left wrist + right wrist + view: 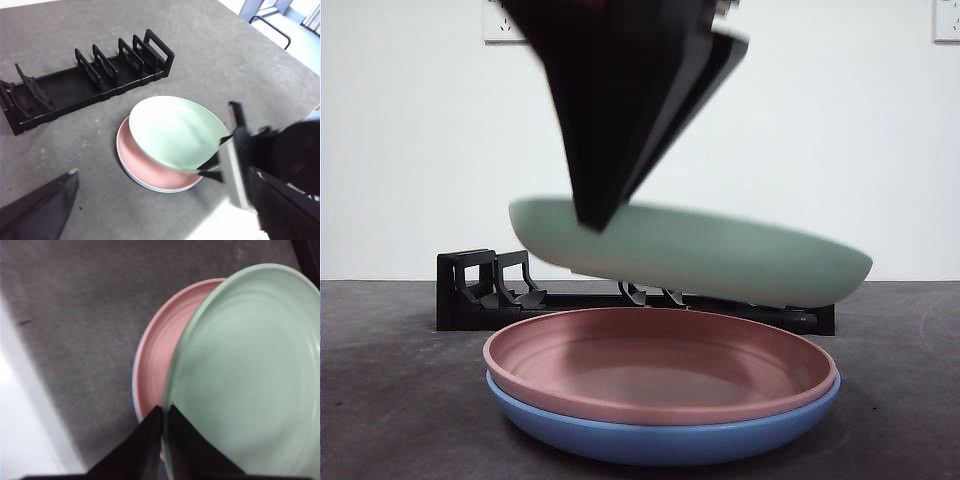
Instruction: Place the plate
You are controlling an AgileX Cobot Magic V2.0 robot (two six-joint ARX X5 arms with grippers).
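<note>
Plain white wall behind; dark grey speckled table [380, 400] in front of it, with a pale floor visible past its edge in the wrist views. Item: green plate [700, 250], held in the air, tilted, its gripped rim higher than the free rim, which dips toward the rack side; it hangs above the stack without touching it, partly overlapping it when seen from above. Item: right claw [164, 417], coming down from above in the front view, its two black jaws pressed close on the near rim of the green plate, one jaw on each face of the rim. Item: pink plate [660, 365], lying flat on the table, nested inside a blue plate [660, 435] of which only the lower wall and a thin edge show. Item: black plate rack [85, 82], long and low, with upright dividers along its length, standing on the table behind the stack and apart from it; every slot shown holds nothing. Item: left claw [40, 210], off to one side and well away from the plates, its dark jaws spread wide open.
</note>
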